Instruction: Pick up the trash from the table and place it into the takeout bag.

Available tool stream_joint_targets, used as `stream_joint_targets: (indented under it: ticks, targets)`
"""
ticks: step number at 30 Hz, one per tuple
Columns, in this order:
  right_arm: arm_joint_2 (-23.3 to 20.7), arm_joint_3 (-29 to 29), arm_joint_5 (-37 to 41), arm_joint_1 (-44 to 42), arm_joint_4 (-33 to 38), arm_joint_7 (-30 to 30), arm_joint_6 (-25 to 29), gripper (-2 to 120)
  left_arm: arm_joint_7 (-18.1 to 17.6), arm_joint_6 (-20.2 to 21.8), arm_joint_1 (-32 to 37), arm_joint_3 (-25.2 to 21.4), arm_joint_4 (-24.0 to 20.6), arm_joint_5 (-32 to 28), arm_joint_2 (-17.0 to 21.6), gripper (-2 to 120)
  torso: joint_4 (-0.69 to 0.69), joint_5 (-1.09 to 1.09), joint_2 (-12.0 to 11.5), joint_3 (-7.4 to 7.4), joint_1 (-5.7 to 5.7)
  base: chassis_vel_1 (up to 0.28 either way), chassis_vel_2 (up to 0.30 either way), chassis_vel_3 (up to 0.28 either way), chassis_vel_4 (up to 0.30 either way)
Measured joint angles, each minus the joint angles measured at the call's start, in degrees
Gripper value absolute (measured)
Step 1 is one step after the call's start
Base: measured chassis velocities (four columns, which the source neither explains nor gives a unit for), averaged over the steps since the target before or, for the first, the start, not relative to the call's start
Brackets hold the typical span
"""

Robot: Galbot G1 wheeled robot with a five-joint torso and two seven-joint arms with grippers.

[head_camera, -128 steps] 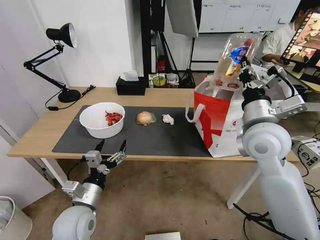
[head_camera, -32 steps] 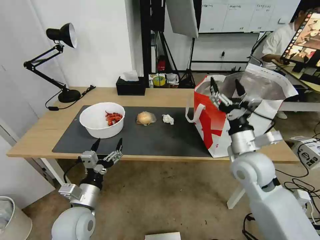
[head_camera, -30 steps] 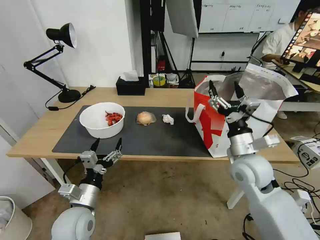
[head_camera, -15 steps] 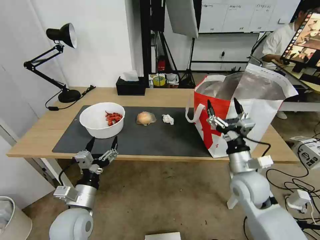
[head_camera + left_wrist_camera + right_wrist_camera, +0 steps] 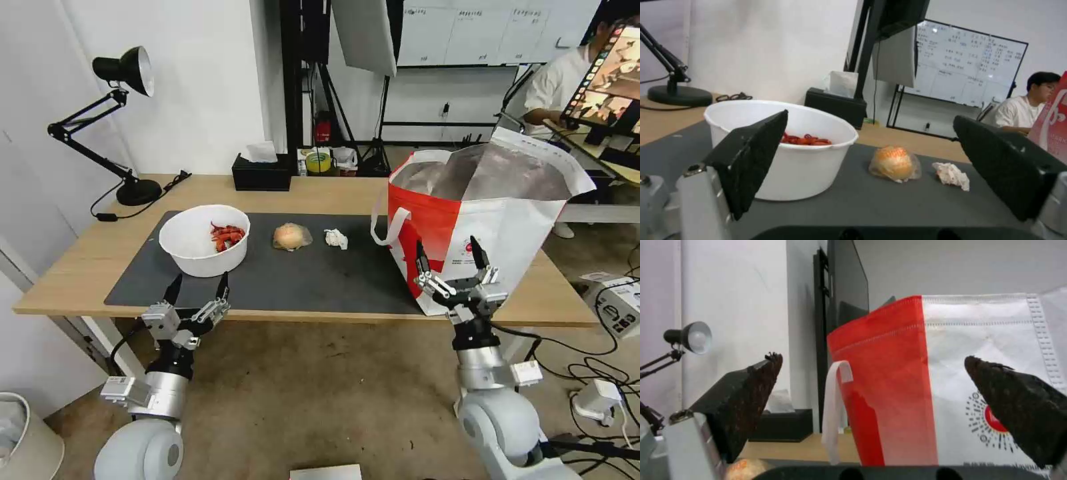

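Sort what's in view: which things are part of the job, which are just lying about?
Job: bowl, bun, tissue, bag, table.
Lying about: tissue box, lamp, tape roll.

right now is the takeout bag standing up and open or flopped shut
Standing upright and open. The takeout bag sits on the table with its mouth spread wide, silver foil lining showing inside.

The left pincer (image 5: 197, 285) faces the white bowl (image 5: 203, 240) just beyond; bare mat (image 5: 313, 277) lies open toward the takeout bag (image 5: 467, 227).
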Motion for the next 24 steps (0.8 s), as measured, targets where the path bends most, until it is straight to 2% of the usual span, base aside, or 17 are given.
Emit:
stream_joint_targets:
  ticks: [9,12,24]
  targets:
    - [1.53,0.09,-1.2,-3.53,-0.27,0.0,2.03,100,0.0,-0.86,0.42,-0.47,-0.01,0.87,-0.32,100,0.0,0.0,0.0,0.0,0.0,0.0,0.0,0.0,0.0]
    - [2.07,0.1,-1.39,-5.06,-0.55,-0.04,2.87,100,-0.04,-2.22,0.45,-0.74,0.59,2.81,-0.46,100,0.0,0.0,0.0,0.0,0.0,0.0,0.0,0.0,0.0]
    - [2.46,-0.28,-1.42,-5.76,-1.52,-0.3,3.48,100,-0.14,-4.62,0.59,-1.31,2.07,4.71,-1.24,100,0.0,0.0,0.0,0.0,0.01,0.0,0.0,0.0,0.0]
